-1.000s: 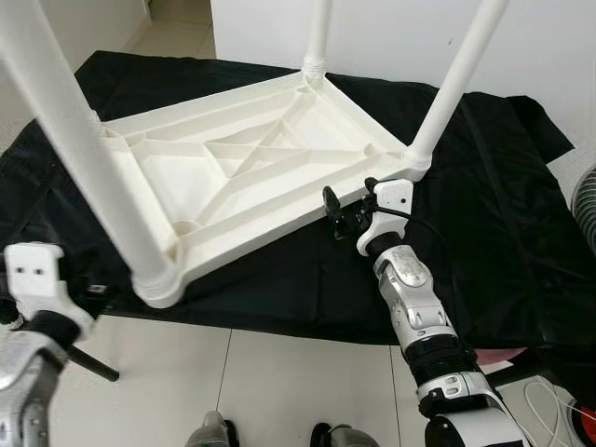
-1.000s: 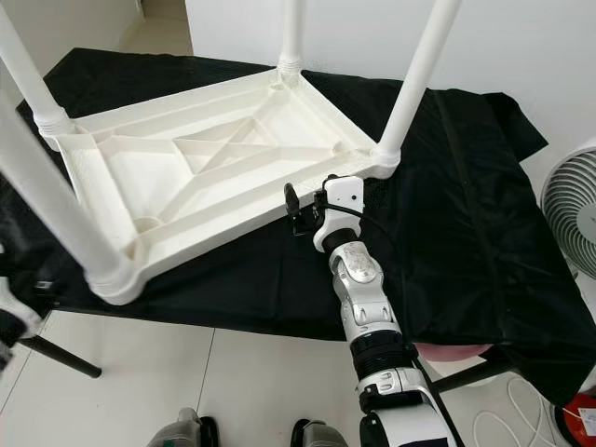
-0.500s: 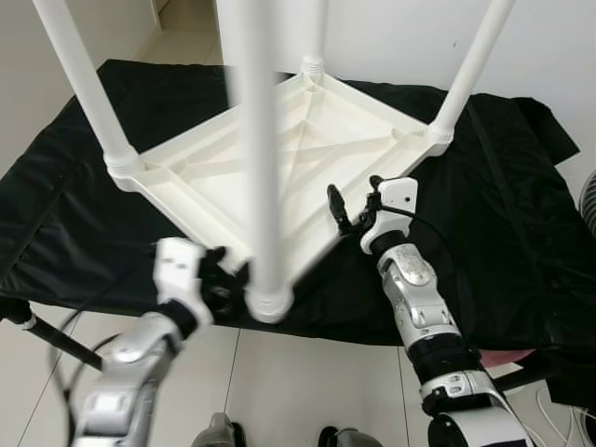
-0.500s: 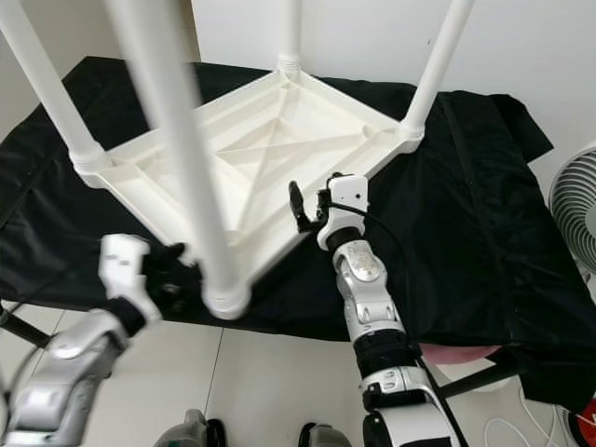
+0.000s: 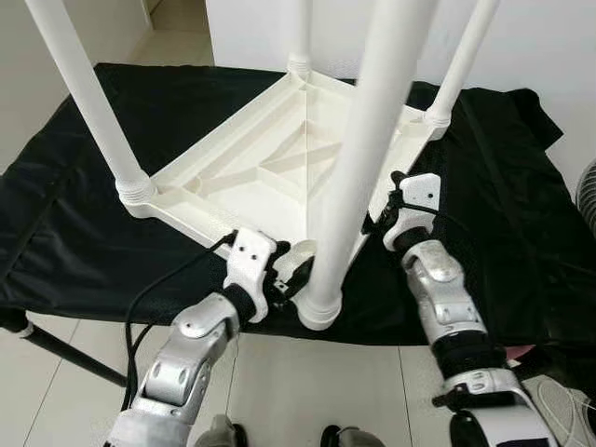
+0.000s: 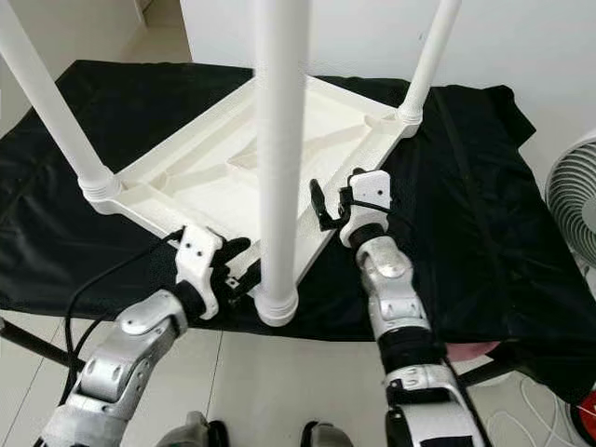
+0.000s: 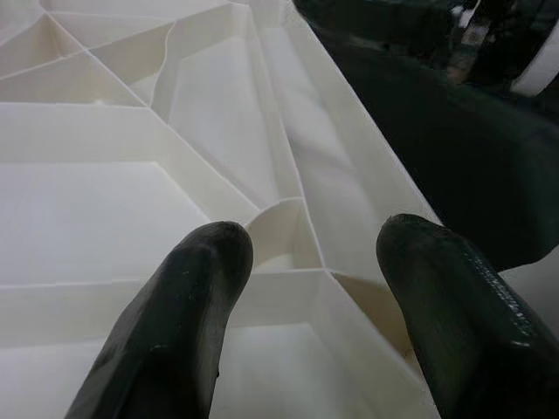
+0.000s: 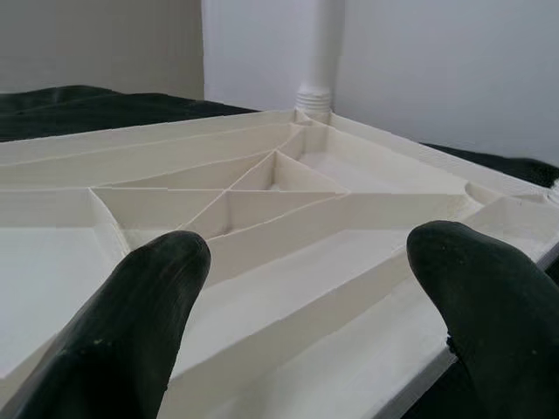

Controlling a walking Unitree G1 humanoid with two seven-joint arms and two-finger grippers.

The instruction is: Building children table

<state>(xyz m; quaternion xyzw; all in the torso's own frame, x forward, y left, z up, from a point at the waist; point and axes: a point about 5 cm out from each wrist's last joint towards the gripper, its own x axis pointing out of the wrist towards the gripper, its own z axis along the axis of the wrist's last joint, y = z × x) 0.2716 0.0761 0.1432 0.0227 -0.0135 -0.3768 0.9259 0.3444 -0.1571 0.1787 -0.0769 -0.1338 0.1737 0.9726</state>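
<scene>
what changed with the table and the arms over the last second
The upside-down table has turned on the black cloth, bringing one corner leg toward the robot. The left gripper came up to that corner, fingers open. The right gripper stays open at the table's edge. All four legs remain fitted.

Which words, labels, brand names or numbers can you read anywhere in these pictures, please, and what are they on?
None can be read: the white table, its legs, the black cloth, the fan and both arms bear no legible text.
</scene>
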